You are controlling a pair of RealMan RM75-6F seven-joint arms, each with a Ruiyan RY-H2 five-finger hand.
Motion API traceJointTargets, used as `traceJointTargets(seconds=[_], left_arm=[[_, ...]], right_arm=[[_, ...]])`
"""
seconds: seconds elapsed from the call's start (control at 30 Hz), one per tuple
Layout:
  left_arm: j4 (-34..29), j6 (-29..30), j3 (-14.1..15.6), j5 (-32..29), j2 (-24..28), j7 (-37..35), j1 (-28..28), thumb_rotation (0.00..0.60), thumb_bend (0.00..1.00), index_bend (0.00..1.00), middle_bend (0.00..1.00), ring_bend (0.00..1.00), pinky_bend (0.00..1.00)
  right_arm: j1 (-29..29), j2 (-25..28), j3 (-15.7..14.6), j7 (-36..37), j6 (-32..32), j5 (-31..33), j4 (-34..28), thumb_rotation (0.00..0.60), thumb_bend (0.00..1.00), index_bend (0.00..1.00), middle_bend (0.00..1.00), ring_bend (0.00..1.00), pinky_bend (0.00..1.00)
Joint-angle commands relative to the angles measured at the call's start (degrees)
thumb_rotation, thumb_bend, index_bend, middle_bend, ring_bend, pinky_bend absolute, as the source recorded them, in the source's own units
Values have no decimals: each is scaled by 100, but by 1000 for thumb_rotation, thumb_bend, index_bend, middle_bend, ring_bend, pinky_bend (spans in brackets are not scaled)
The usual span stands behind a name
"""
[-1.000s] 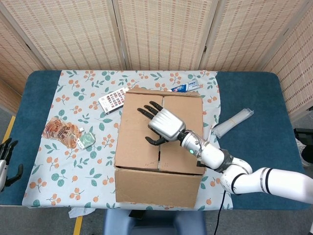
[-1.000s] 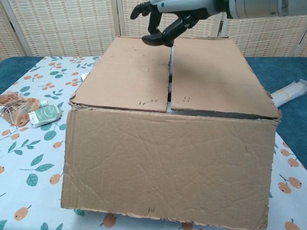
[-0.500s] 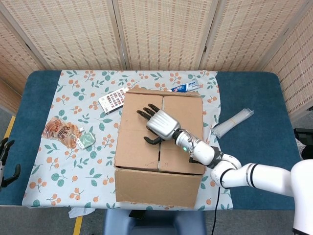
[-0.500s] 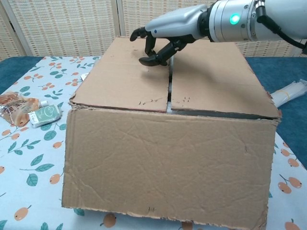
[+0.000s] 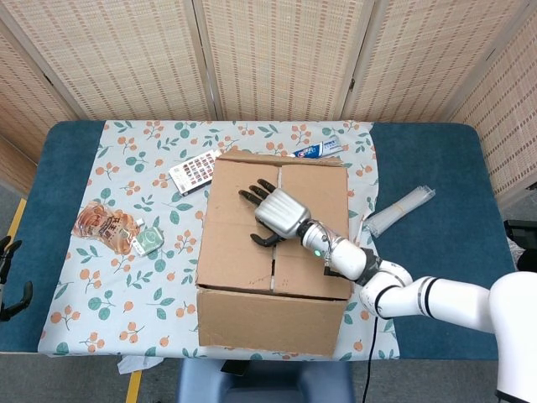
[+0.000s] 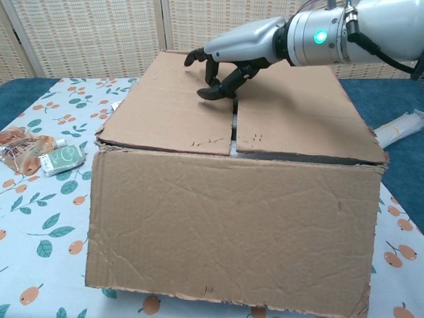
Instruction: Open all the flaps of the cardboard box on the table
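Observation:
The brown cardboard box stands mid-table with its top flaps shut, the seam running down the middle. My right hand hovers low over the top, palm down, fingers apart and bent. Its dark fingertips touch the left flap just beside the seam. It holds nothing. Of my left hand, only a dark fingertip and the thumb show at the far left edge of the head view. It is off the table, away from the box, and has nothing in it.
Behind the box lie a toothpaste tube and a red-and-white printed card. Left of it are an orange snack packet and a small green packet. A clear plastic tube lies to the right, on the blue table.
My right hand has come down onto the box top, so its fingertips now meet the left flap by the seam. My left hand has slid further out of the frame.

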Motion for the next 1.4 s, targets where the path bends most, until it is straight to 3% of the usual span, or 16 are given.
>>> traceJointTargets(seconds=[0.03, 0.37, 0.77, 1.17, 1.4], left_arm=[[0, 8, -3, 5, 1, -1, 1, 600, 578, 0, 0, 0, 0], [-1, 11, 4, 29, -28, 92, -9, 600, 578, 0, 0, 0, 0], [-8, 7, 1, 35, -58, 205, -26, 600, 579, 0, 0, 0, 0], [-70, -63, 37, 75, -90, 410, -82, 600, 578, 0, 0, 0, 0], [-84, -127, 47, 64, -152, 640, -136, 600, 578, 0, 0, 0, 0]], right_arm=[[-7, 125, -55, -45, -41, 46, -102, 166, 522, 672, 48, 0, 0], [-86, 665, -259, -424, 97, 434, -609, 161, 523, 671, 50, 0, 0], [-339, 1176, -265, -450, 566, 419, -1157, 162, 525, 672, 51, 0, 0], [-929, 2371, -255, -571, 1375, 282, -2379, 161, 529, 671, 51, 0, 0], [-1441, 3103, -246, -461, 1892, -163, -3033, 161, 531, 672, 51, 0, 0]])
